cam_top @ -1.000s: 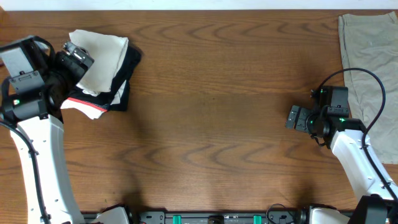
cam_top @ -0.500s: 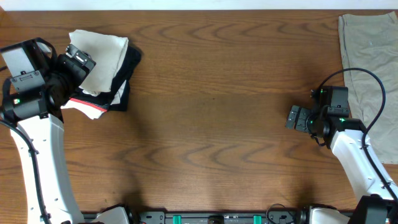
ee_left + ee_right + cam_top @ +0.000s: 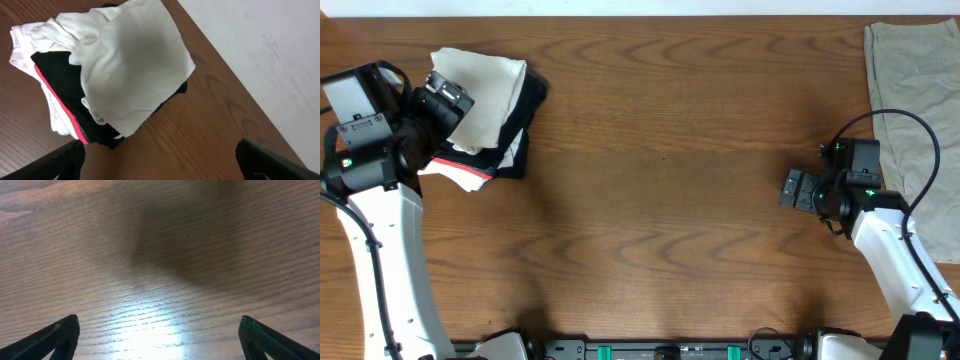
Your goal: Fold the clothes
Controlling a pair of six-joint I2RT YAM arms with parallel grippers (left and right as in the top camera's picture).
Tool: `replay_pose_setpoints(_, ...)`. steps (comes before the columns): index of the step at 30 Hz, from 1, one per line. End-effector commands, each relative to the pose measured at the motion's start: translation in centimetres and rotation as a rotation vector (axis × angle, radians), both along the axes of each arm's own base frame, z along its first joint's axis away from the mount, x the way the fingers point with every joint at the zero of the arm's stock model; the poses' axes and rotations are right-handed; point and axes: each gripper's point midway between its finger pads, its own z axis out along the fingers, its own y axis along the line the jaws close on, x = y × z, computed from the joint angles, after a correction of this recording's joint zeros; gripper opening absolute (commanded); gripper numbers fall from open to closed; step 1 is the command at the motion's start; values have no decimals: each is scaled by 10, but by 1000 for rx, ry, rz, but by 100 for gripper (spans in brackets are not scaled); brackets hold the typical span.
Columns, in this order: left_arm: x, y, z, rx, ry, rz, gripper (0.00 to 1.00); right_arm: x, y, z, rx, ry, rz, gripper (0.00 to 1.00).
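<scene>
The clothes, a folded white garment (image 3: 485, 85) (image 3: 132, 70), lie on top of a small pile at the table's far left. My left gripper (image 3: 448, 97) (image 3: 167, 165) hovers at the pile's left edge. It is open, with the pile in front of its fingers (image 3: 65, 160). My right gripper (image 3: 792, 190) (image 3: 160, 340) hangs open over bare table at the right, far from the pile, and holds nothing.
Under the white garment lie a black folded garment with a red edge (image 3: 515, 150) (image 3: 57, 85) and another white piece (image 3: 30, 35). A flat olive-grey cloth (image 3: 910, 100) covers the far right corner. The table's back edge (image 3: 235, 85) runs just behind the pile.
The left gripper shifted very slightly over the pile's edge a second ago and has held still since. The right arm has not moved.
</scene>
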Motion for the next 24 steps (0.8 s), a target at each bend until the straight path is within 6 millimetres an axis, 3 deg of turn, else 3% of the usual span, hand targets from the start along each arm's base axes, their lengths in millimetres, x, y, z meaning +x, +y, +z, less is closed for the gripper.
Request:
replay_pose_setpoints(1, -1, -2, -3, -13, 7, -7, 98, -2, -1, -3, 5, 8, -8, 99)
replay_pose_setpoints(7, 0, -2, -3, -13, 7, -7, 98, -3, -1, 1, 4, -1, -8, 99)
replay_pose_setpoints(11, -1, -2, -3, -13, 7, -7, 98, 0, 0, 24, -2, -80, -5, 99)
replay_pose_setpoints(18, -1, -2, -3, -13, 7, -7, 98, 0, 8, 101, -21, -350, 24, 99)
replay_pose_setpoints(24, -1, -2, -3, -13, 7, -7, 98, -22, 33, 179, -15, -636, 106, 99)
